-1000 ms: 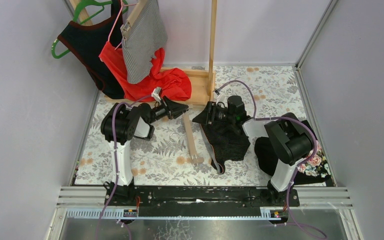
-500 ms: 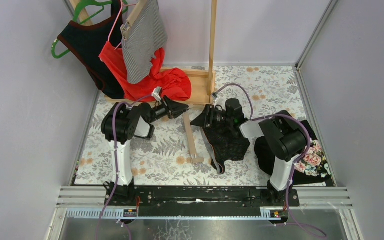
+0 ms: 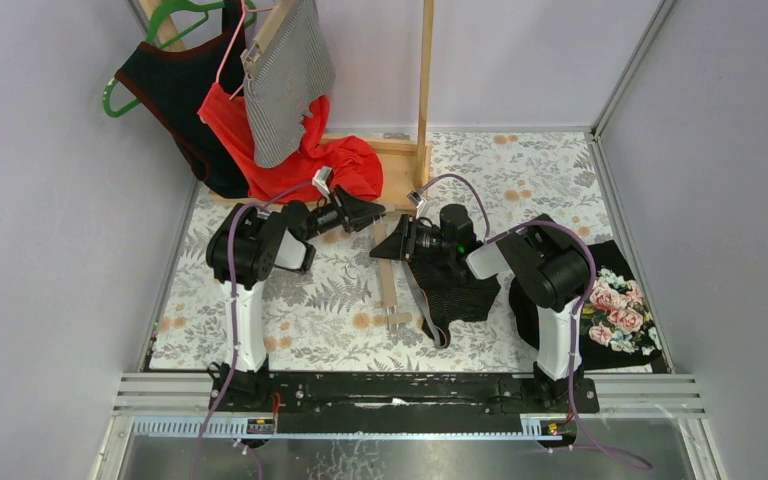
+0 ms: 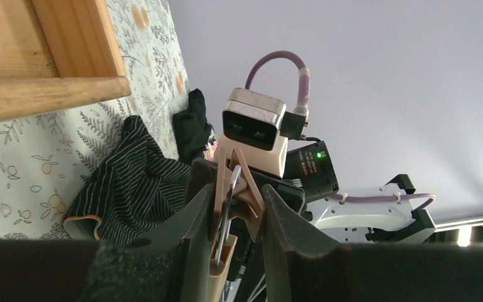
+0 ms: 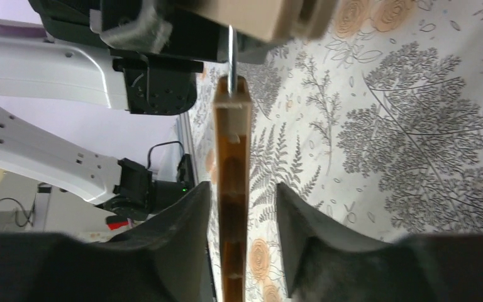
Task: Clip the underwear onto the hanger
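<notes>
There are two arms, and one wooden hanger [image 3: 388, 290] is held up above the floral table [image 3: 310, 300], running from near to far between them. One piece of dark striped underwear [image 3: 455, 290] lies flat just to its right, not clipped, with the right arm above its far edge. One black floral garment [image 3: 615, 310] lies at the right edge. On the wooden rack [image 3: 424, 90] at the far side hang three garments: one black [image 3: 185, 100], one red [image 3: 300, 160], one grey striped [image 3: 285, 90].

The left gripper [image 3: 370, 213] pinches the clip at the hanger's far end, its jaws pressed against the clip's two sides. The right gripper [image 3: 380, 248] straddles the hanger's bar just nearer, jaws spread, with a gap showing on at least one side.

Compared with a second ago, the right gripper has swung left, off the underwear's far corner and onto the bar. More of the floral garment is now uncovered. The left gripper has edged slightly farther and to the right. The underwear has not moved.
</notes>
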